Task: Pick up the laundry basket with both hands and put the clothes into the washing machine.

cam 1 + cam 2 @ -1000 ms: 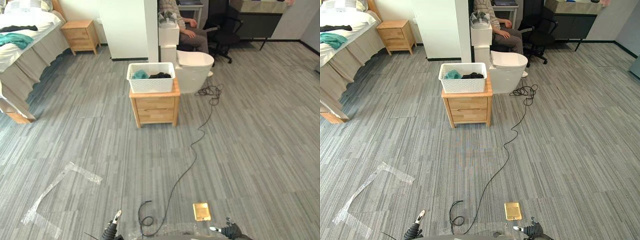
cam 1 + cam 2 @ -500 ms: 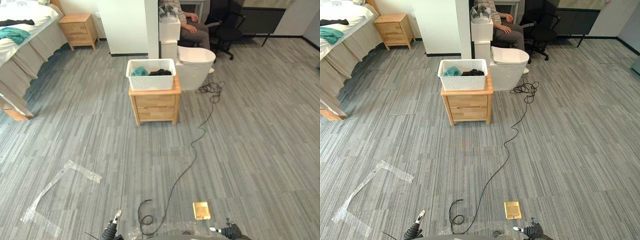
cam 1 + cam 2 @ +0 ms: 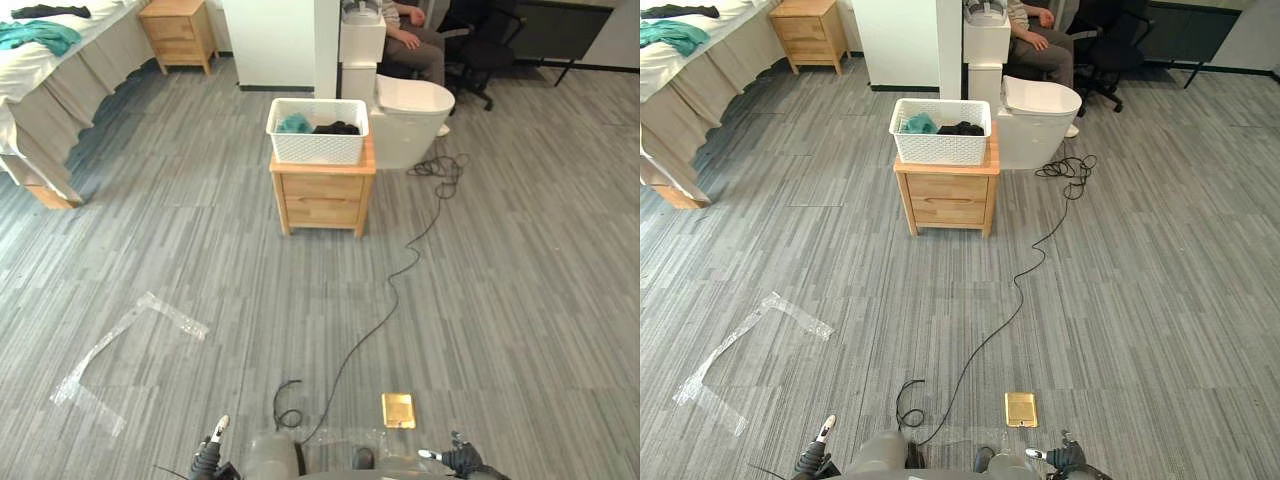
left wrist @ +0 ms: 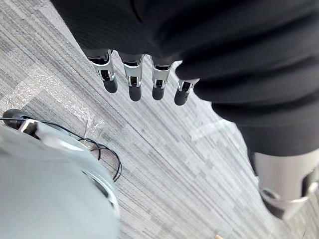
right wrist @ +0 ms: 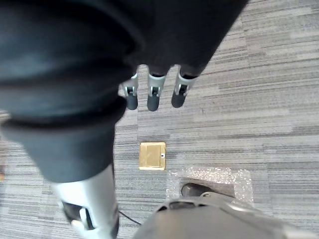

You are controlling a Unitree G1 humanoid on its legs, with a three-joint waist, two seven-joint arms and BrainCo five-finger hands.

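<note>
At the near edge of the grey plank floor, well short of the small wooden two-drawer cabinet (image 3: 322, 195), the left hand (image 4: 133, 82) and right hand (image 5: 153, 94) hang with fingers straight and relaxed, holding nothing. A square brass floor plate (image 3: 398, 409) lies closer to the right hand than to the cabinet. On the cabinet sits the white perforated plastic laundry basket (image 3: 318, 130), with teal and black clothes (image 3: 294, 124) inside. Just behind the cabinet stands a white toilet (image 3: 410, 110). An off-centre approach could let one hand grip first and tip the basket off the cabinet.

Open floor (image 3: 300, 290) ahead up to the nightstand (image 3: 322, 197), toilet (image 3: 412, 100) just beside its right side, bed (image 3: 40, 95) well left
</note>
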